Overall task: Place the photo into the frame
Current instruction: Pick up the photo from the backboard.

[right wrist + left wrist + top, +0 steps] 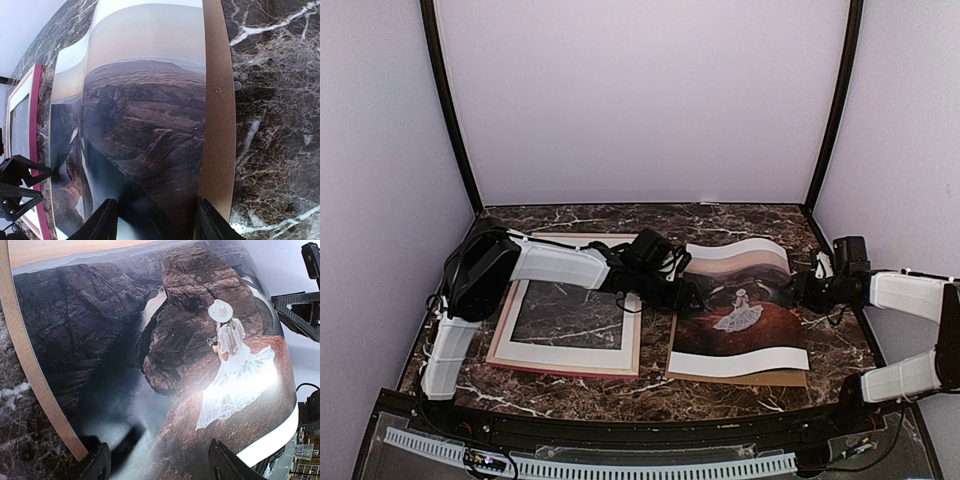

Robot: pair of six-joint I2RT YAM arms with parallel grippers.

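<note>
The marble tabletop (620,395) carries everything. The frame (560,368), largest of the pieces, lies flat with a white mat (570,352) inside its pink moulding. Just to its right lies a brown backing panel (740,378), and the photo (740,335) rests picture-up on that, bowed upward, its long axis running away from the arm bases, parallel to the frame's side.

The left gripper (672,288) reaches across the frame to the photo's frame-side edge, fingers (97,465) spread wide and pinching nothing. The right gripper (798,290) sits at the edge farthest from the frame, fingers (102,220) also apart. The left arm is nearer the frame, so the carry probably runs leftward.
</note>
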